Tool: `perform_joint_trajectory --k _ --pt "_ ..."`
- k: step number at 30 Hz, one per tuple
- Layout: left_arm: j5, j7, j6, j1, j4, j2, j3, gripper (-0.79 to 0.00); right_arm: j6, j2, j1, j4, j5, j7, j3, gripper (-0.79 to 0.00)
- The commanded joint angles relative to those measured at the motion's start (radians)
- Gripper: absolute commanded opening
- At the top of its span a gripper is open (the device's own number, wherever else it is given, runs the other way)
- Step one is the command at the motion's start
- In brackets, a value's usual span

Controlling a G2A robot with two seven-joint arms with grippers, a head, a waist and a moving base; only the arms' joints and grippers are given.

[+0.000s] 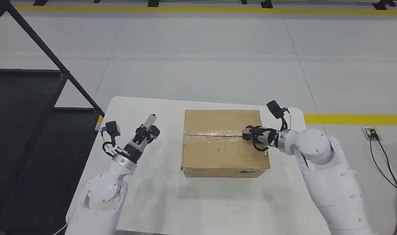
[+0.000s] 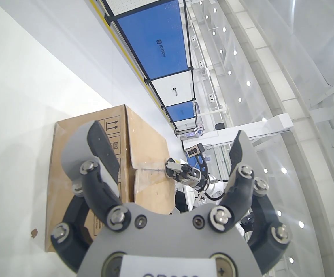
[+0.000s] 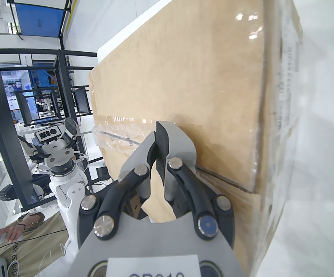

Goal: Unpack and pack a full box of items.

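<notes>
Top view count: one cardboard box (image 1: 225,142), flaps closed, one clear tape strip (image 1: 211,136) along its top seam; two grippers.
Box place: middle of white table (image 1: 155,198), resting flat.
Right gripper (image 1: 246,134): fingers pressed together, tips at the seam's right end over the box top; contact unclear.
Left gripper (image 1: 149,123): fingers spread apart, empty, beside the box's left side, clear of it.

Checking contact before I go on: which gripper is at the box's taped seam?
The right gripper: shut, its tips at the tape seam on the cardboard box. The left gripper is open beside the box, apart from it.
</notes>
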Motion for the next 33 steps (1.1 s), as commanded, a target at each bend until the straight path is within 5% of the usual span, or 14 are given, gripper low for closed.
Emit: perform_joint_trajectory --k 1,22,26,27,28,29,33 --pt "-0.001 0.0 0.001 -0.001 0.001 0.001 0.0 0.0 -0.005 0.004 -0.006 0.008 0.011 -0.001 0.014 -0.785" --pt "-0.012 -0.02 0.002 -0.026 0.028 0.009 -0.008 0.0 -0.042 0.058 -0.188 -0.081 0.13 -0.063 0.232 -0.785" --pt "-0.017 -0.028 -0.003 -0.026 0.03 0.013 -0.02 0.0 -0.111 0.066 -0.263 -0.144 0.183 -0.104 0.292 -0.785" --pt "-0.019 -0.03 -0.005 -0.025 0.031 0.014 -0.025 0.0 -0.142 0.067 -0.287 -0.162 0.196 -0.122 0.306 -0.69" --pt "-0.024 -0.029 -0.009 -0.025 0.031 0.015 -0.031 0.0 -0.17 0.068 -0.311 -0.181 0.206 -0.146 0.319 -0.409" --pt "-0.029 -0.029 -0.014 -0.024 0.031 0.016 -0.037 0.0 -0.2 0.069 -0.336 -0.202 0.216 -0.177 0.332 0.0" --pt "-0.054 -0.035 -0.03 -0.022 0.037 0.02 -0.065 0.0 -0.217 0.069 -0.355 -0.215 0.221 -0.198 0.339 0.0"
